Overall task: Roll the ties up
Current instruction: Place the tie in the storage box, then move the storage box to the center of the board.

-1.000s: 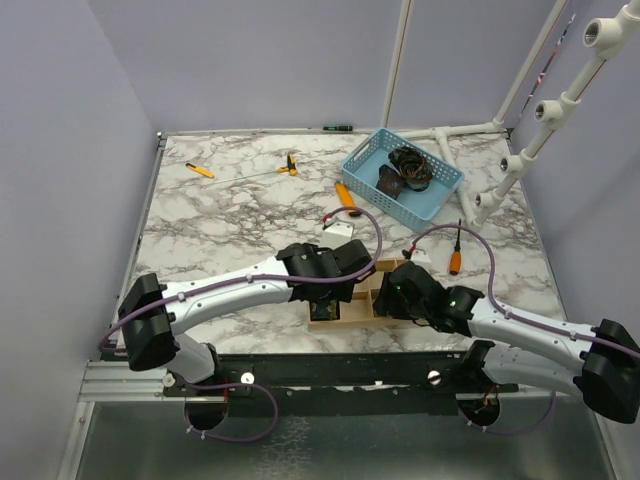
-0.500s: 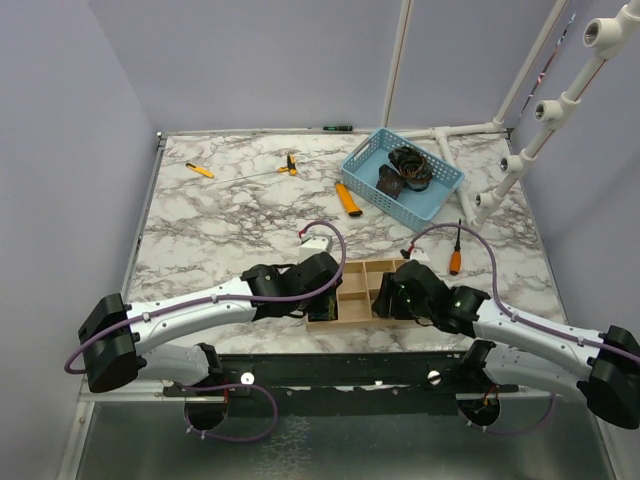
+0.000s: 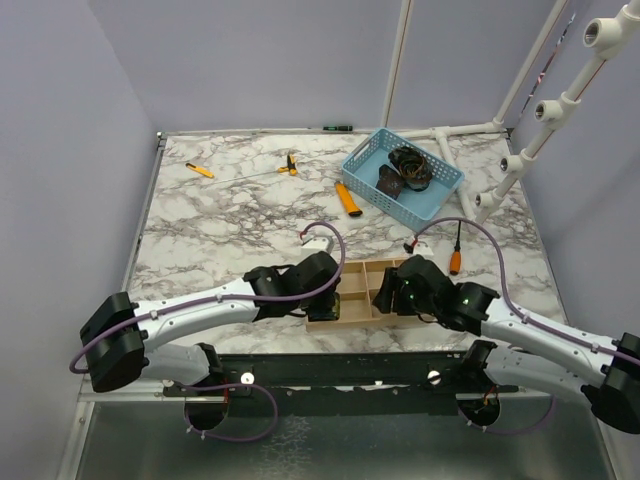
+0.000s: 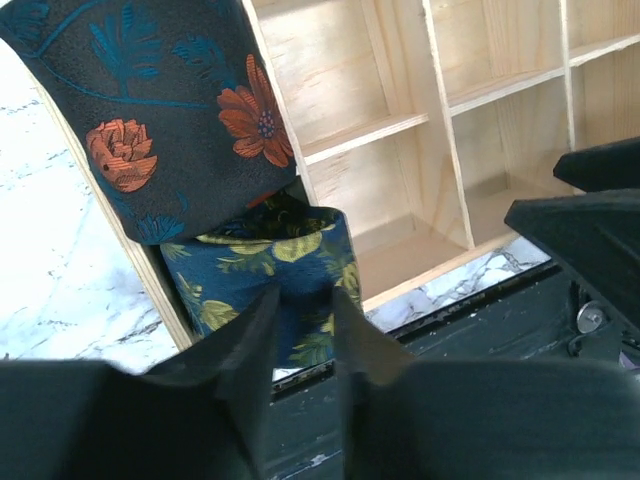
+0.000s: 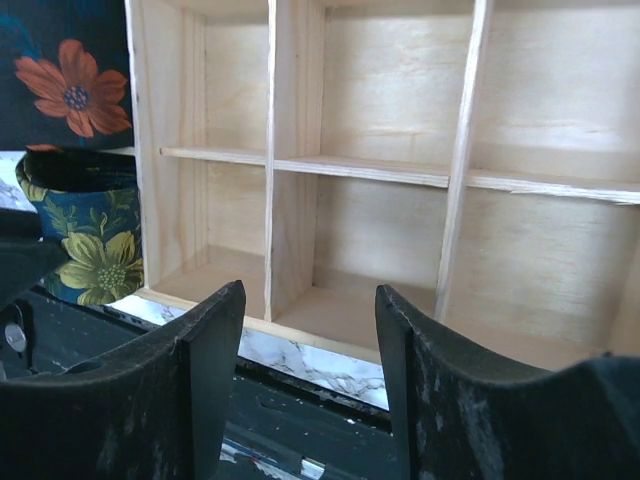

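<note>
Left pincer (image 4: 303, 295) pinched navy yellow-green floral fabric tie coil (image 4: 250, 255) at its tips, axis upright | right pincer (image 5: 308, 295) gaped, empty.

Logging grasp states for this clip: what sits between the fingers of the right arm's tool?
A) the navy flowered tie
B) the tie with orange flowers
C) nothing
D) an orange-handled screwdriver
C: in the right wrist view the right tool is open with an empty gap, only the wooden tray shows beyond it, and the navy tie sits off to the left.
</note>
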`<state>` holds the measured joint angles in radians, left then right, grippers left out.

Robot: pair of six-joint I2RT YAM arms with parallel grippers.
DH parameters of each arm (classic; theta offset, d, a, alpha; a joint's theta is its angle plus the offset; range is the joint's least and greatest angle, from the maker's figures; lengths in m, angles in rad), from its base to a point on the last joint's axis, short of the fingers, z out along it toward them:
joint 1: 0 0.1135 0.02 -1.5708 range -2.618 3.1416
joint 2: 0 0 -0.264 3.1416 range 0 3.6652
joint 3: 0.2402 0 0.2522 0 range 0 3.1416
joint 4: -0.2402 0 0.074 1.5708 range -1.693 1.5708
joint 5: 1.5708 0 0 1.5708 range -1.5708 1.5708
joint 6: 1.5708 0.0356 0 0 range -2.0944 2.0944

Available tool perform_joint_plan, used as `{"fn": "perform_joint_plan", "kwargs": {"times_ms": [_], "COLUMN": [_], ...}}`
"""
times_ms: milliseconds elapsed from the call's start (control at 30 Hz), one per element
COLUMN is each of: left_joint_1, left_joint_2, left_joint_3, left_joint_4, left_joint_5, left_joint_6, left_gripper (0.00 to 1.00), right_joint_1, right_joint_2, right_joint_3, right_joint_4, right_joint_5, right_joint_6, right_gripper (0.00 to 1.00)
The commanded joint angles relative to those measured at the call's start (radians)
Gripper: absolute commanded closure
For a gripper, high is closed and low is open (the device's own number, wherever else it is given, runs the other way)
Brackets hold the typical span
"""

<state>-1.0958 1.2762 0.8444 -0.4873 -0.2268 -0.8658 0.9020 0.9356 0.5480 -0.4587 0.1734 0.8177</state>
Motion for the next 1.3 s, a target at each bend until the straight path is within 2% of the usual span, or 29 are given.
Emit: {"fn": "perform_joint_plan", "kwargs": {"times_ms": [0,133,267,333,467,600,700,1000,1267], "left_joint_1": [0.005,0.008,0.008,0.009,0.01,0.01,0.01,0.01,0.01], "left_joint_2": [-0.104,-0.215,-0.347,-0.427,-0.554,-0.664,-0.711,-0.718,-0.73], "left_joint_3": [0.001,0.027,0.003,-0.031,-0.112,-0.174,-0.199,-0.225,-0.224], "left_joint_4": [0.008,0.011,0.01,0.012,0.027,0.049,0.052,0.052,0.043], "left_joint_5": [0.036,0.006,-0.148,-0.236,-0.358,-0.415,-0.445,-0.447,-0.453], "left_joint_6": [0.039,0.101,0.135,0.121,0.086,0.07,0.07,0.046,0.066], "left_gripper": [0.61,0.39,0.25,0.22,0.19,0.19,0.19,0.19,0.19], "right_joint_1": [0.002,0.001,0.001,0.0,0.001,0.001,0.001,0.0,-0.049], "right_joint_2": [-0.026,0.02,0.145,0.206,0.254,0.301,0.363,0.568,0.705], "right_joint_3": [0.07,0.113,0.161,0.177,0.171,0.178,0.192,0.302,0.413], "right_joint_4": [-0.121,-0.122,-0.078,-0.055,0.012,0.053,0.069,0.047,0.074], "right_joint_5": [0.138,0.139,0.035,-0.013,-0.083,-0.121,-0.128,0.038,0.088], "right_joint_6": [-0.02,-0.093,-0.151,-0.16,-0.151,-0.152,-0.139,-0.013,-0.001], "right_gripper": [0.4,0.41,0.42,0.44,0.47,0.48,0.53,0.75,0.76]}}
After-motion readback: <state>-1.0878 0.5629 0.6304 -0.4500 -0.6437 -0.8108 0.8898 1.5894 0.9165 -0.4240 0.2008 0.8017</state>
